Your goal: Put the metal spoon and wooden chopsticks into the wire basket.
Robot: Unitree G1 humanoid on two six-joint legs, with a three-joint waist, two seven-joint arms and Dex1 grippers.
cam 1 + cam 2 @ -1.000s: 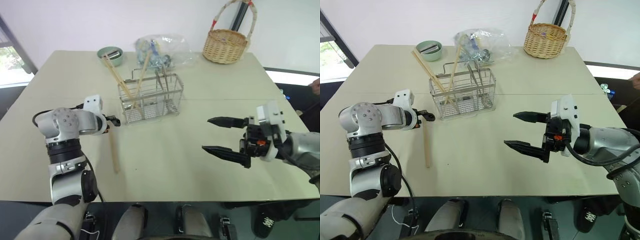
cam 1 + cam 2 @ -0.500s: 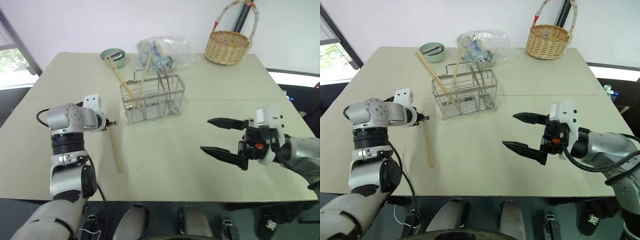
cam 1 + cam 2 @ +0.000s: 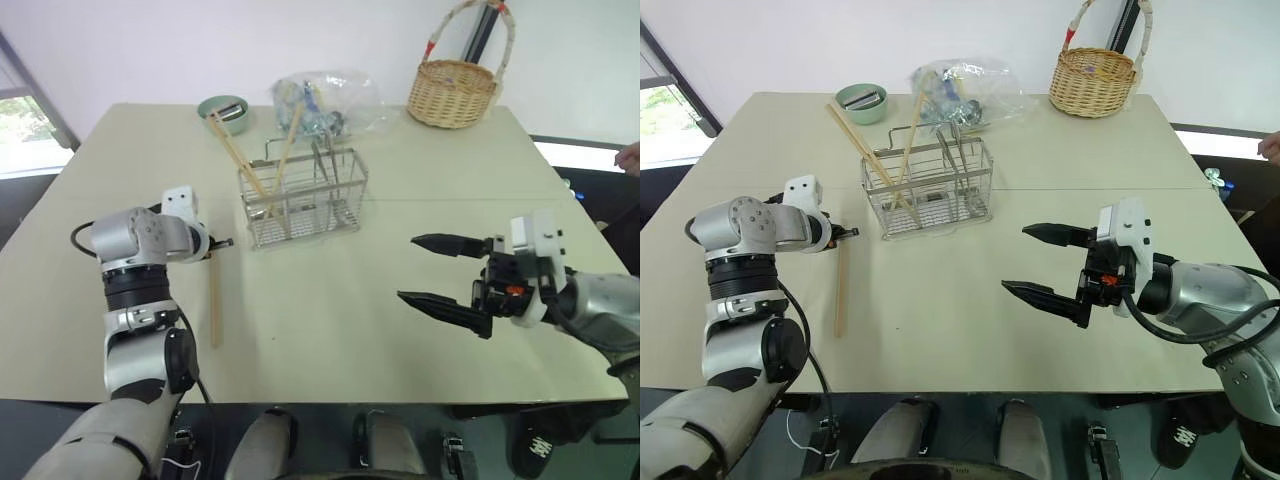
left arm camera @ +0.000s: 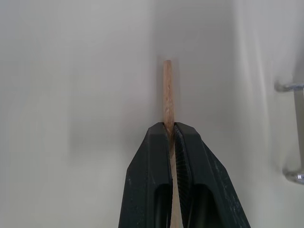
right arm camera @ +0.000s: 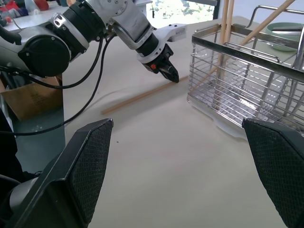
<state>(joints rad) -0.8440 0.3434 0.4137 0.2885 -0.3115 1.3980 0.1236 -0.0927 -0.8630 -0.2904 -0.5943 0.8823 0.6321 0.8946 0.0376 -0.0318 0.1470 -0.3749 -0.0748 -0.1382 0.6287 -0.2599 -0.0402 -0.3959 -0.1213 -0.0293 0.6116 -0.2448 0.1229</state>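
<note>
My left gripper is shut on the far end of one wooden chopstick, which lies on the table pointing toward the front edge. In the left wrist view the stick pokes out past the closed fingertips. The wire basket stands just right of that gripper, with three more chopsticks leaning in it beside thin metal handles. I cannot make out the metal spoon among them. My right gripper hovers open and empty over the table's right half, well away from the basket.
A green bowl, a clear plastic bag of items and a round wicker basket sit along the table's far side. A person's hand shows at the right edge.
The left gripper shut on the chopstick's far end and shifted slightly left. The stick's near end swung left, so it now lies almost straight toward the front edge. The right gripper stayed put.
</note>
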